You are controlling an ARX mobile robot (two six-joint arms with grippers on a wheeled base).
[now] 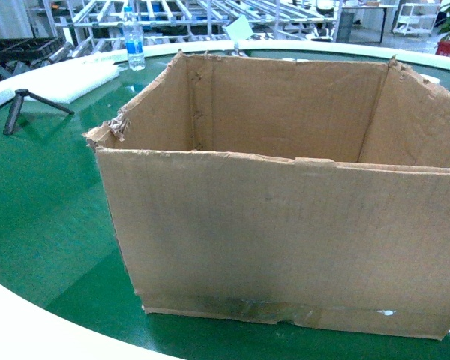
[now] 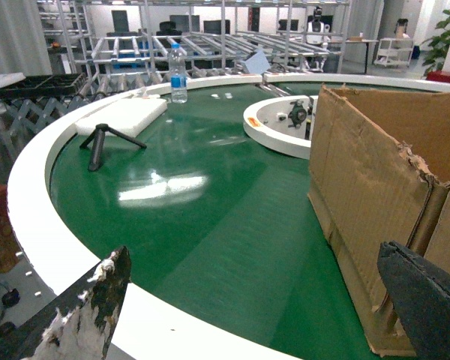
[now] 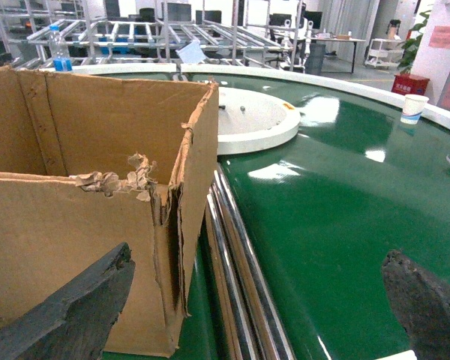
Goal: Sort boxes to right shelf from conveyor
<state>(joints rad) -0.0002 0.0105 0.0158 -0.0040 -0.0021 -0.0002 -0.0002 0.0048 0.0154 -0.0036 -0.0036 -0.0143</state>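
Head view: the box (image 1: 285,240) sits on the conveyor (image 1: 45,225), right in front of me, open top, rim ragged and torn at both near corners. Clear tape runs along its bottom edge with a small white spot beside it. Neither arm shows in this view.

Left wrist view: my left hand (image 2: 262,300) is spread wide, holding nothing, fingertips framing the box's left near corner; one tip sits close to that corner but I cannot tell if it touches. Behind on the belt: a small tripod (image 2: 101,142), a white foam slab (image 2: 124,116), a water bottle (image 2: 178,73).

Right wrist view: my right hand (image 3: 255,307) is also wide and empty, one tip low in front of the box's near face, the other out over bare belt. Two steel rails (image 3: 236,255) run beside the box. A paper cup (image 3: 414,107) stands on the far rim.

Risks as I judge them:
- The torn corners are weak; squeezing near the rim could buckle or rip the wall.
- The box is broad and open, so an uneven two-hand press would skew it or let it slide out.
- The lower edge could catch on the rails as I lift.
- The right shelf is not clearly in view; I would be swinging a bulky load toward a place I cannot see.
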